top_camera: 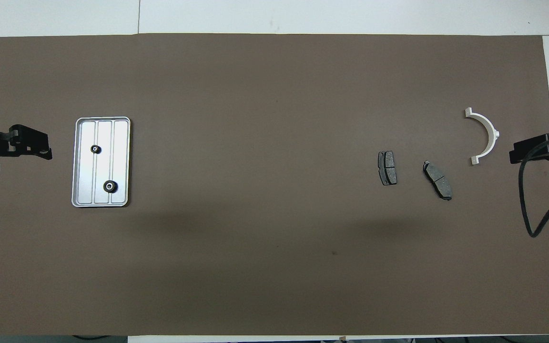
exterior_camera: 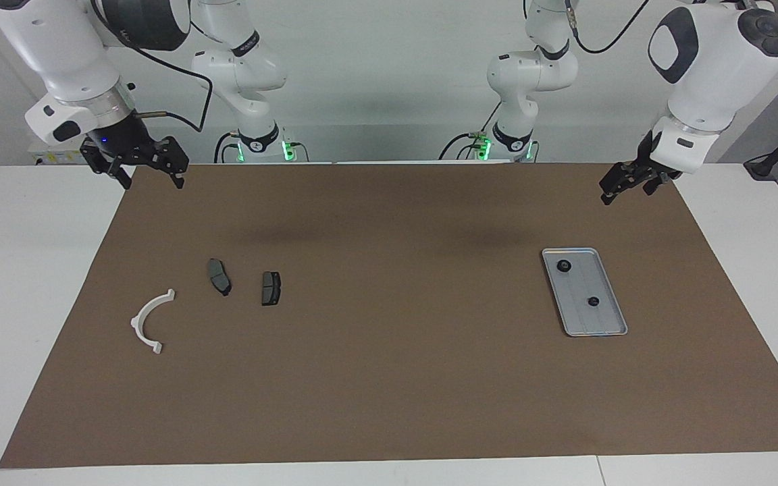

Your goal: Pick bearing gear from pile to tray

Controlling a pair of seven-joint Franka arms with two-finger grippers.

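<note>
Two small black bearing gears (exterior_camera: 564,266) (exterior_camera: 592,302) lie in the silver ribbed tray (exterior_camera: 605,329) toward the left arm's end of the table; from overhead the gears (top_camera: 95,149) (top_camera: 110,186) sit on the tray (top_camera: 79,162). The pile toward the right arm's end is a white half-ring bracket (exterior_camera: 150,320) (top_camera: 485,135) and two dark brake-pad plates (exterior_camera: 219,276) (exterior_camera: 271,287). My left gripper (exterior_camera: 624,191) (top_camera: 48,151) hangs open and empty over the mat beside the tray. My right gripper (exterior_camera: 151,177) (top_camera: 513,155) hangs open and empty over the mat's edge by the bracket.
A brown mat (exterior_camera: 389,378) covers most of the white table. A black cable (top_camera: 529,209) loops down from the right arm over the mat's end. Both arm bases stand at the table's edge.
</note>
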